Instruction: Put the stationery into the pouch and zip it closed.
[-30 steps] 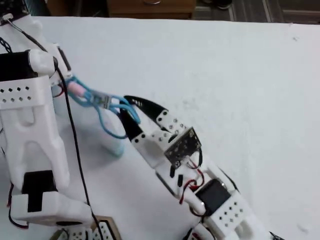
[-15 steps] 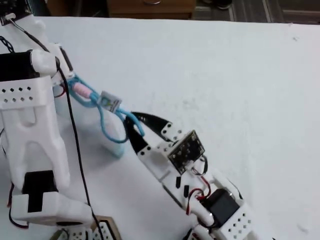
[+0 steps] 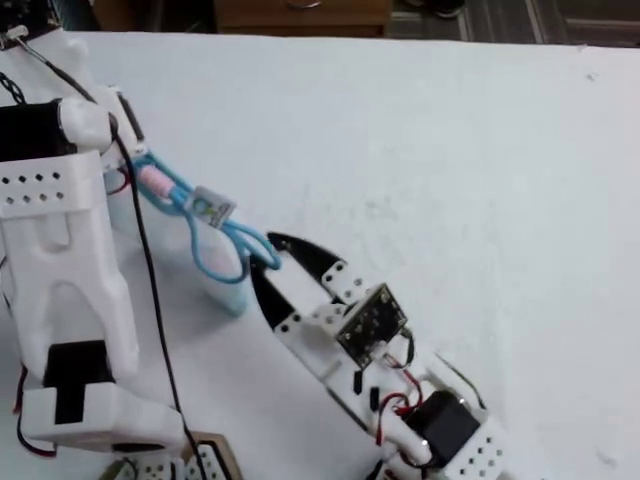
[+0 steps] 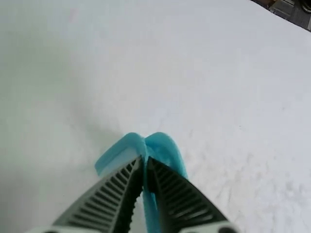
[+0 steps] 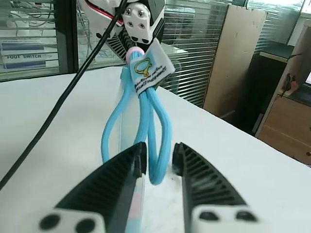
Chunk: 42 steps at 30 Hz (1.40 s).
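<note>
Pouch strap [image 3: 178, 197] on a diagonal, L gripper [image 4: 144, 162] pinched on one end, loop end inside R gripper [image 5: 158, 146], jaws part-open.

Behind left arm [image 3: 60, 250], part of pouch [image 3: 230, 295] hidden.

Bright, even light on the white tabletop [image 3: 480, 150].
Soft shadows lie beside the left arm [image 3: 60, 250]; light comes through the blinds [image 5: 194, 43] behind.

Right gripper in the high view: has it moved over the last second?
Yes. The right gripper has backed toward the table's near edge, away from the left arm's white housing, which stayed put. The blue loop has followed it.
</note>
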Motion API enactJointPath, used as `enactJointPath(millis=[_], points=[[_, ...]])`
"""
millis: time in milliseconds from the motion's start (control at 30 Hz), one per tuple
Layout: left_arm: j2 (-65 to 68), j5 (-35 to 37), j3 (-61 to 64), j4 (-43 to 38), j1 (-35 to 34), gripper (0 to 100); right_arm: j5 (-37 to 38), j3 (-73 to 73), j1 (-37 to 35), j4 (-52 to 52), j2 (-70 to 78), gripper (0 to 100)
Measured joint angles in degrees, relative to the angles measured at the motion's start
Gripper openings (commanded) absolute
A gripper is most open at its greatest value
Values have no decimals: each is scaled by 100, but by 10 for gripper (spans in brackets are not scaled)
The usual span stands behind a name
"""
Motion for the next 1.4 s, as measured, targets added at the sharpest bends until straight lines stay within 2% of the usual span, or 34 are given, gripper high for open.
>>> enactJointPath(millis=[300,533,833,967,1067,1100,1400], points=[[0,0,0,0,0,23,0,325,79,-791,0,91],[0,0,0,0,0,23,0,325,484,-853,0,91],[0,0,0,0,0,23,0,325,527,-1222,18,89],[0,0,0,0,0,23,0,70,527,-1371,475,87],[0,0,0,0,0,23,0,-308,527,-1600,1046,13],[0,0,0,0,0,23,-9,-440,545,-1670,1231,15],[0,0,0,0,0,23,-9,-1099,1793,-1925,1969,19]])
